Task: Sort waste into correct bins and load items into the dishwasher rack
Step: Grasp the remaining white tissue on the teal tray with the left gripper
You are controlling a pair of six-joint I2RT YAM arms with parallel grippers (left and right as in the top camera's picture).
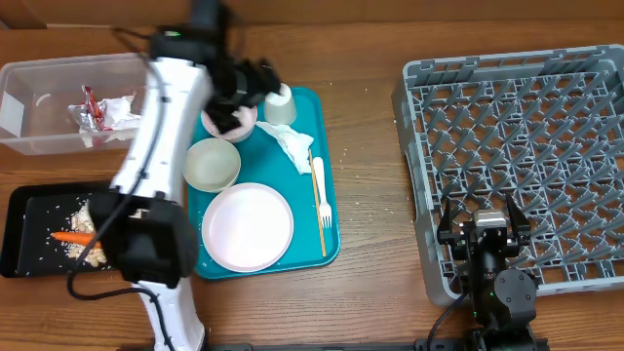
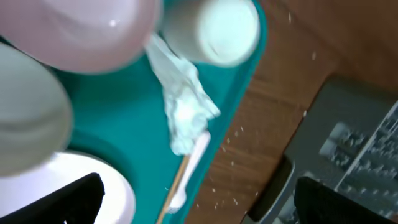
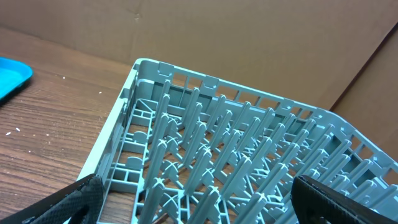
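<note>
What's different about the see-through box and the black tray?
The clear tub is see-through with taller walls; the black tray is dark and shallow. The clear tub holds a red-and-white wrapper and crumpled paper; the black tray holds a carrot piece and crumbs. Both are rectangular and sit beside the teal tray.
</note>
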